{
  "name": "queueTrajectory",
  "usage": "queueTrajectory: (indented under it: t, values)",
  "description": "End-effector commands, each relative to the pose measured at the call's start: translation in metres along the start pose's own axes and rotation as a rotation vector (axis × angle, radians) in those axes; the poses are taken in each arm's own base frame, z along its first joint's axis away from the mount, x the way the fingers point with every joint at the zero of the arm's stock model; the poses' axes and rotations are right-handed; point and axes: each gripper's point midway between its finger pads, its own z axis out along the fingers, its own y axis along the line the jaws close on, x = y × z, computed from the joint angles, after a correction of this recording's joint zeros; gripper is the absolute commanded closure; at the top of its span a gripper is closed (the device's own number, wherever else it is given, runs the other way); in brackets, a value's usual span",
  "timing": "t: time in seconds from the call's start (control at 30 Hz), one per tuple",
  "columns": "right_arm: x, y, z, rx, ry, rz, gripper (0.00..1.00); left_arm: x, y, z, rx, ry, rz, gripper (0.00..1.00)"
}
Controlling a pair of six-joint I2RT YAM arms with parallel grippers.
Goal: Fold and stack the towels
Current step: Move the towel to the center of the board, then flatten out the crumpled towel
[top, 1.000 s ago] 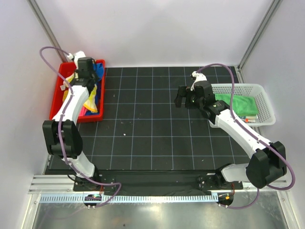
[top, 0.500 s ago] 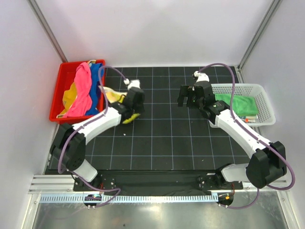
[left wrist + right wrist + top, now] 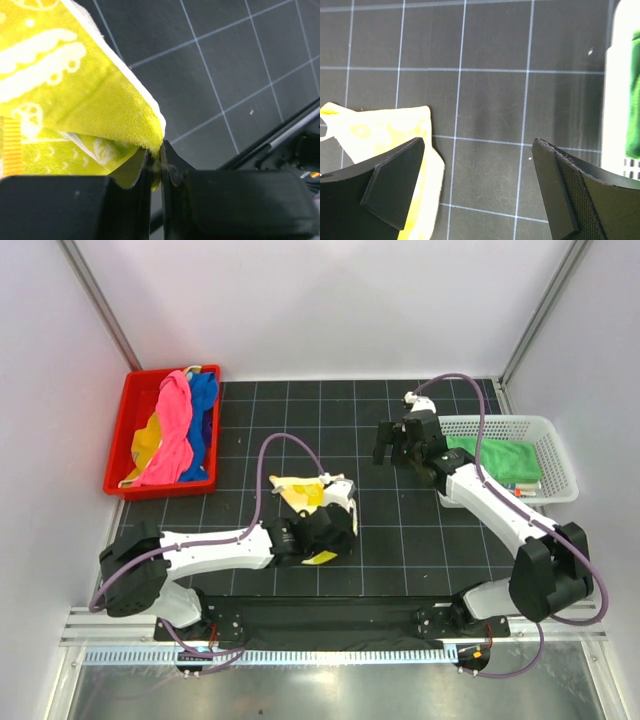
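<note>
Barely begun: on the desk (image 3: 420,540), a red bin (image 3: 115,455) holds a heap of unfolded towels (image 3: 175,435), and one green towel (image 3: 500,455) lies seemingly folded in the white basket (image 3: 560,455). A yellow towel (image 3: 300,492) sits crumpled mid-desk, its corner clamped in the left tool (image 3: 156,150). The right tool (image 3: 398,440) hovers nearby, jaws wide apart.

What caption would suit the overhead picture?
Left gripper pinches a yellow towel by its edge; right gripper hangs open beside the white basket.
</note>
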Motion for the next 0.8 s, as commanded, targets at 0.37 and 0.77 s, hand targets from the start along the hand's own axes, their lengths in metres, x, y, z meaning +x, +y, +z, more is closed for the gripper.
queueTrajectory:
  t: [0.37,0.77]
  values:
    - [0.057,0.064,0.065,-0.112,0.179,-0.058,0.23,-0.080,0.093,-0.025,-0.235,-0.201,-0.209,0.49]
    - [0.097,0.099,0.114,-0.077,0.249,-0.126,0.30,-0.084,0.129,-0.018,-0.237,-0.192,-0.280,0.50]
